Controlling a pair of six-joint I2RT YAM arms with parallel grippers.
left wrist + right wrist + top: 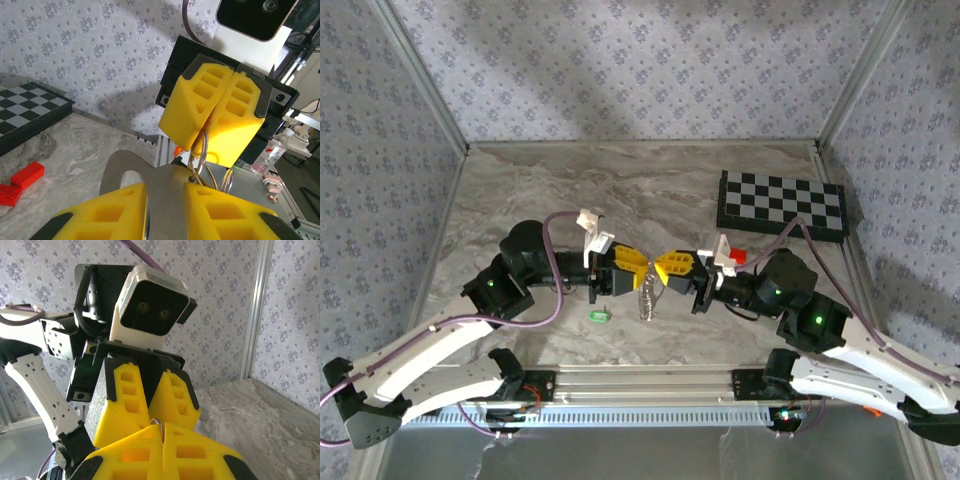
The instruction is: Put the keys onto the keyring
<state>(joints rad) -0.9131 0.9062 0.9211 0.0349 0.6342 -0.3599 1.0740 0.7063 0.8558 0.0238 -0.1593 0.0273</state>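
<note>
The marbled table (520,200) carries a checkerboard (782,203) at its far right. Above the middle, the left hand (638,262) and right hand (667,266) meet tip to tip. The left hand is clamped on a flat silvery metal piece (167,196). The right hand is pressed together on the keyring (648,298), whose loops dangle below. The green key (600,315) lies on the table just left of them.
</note>
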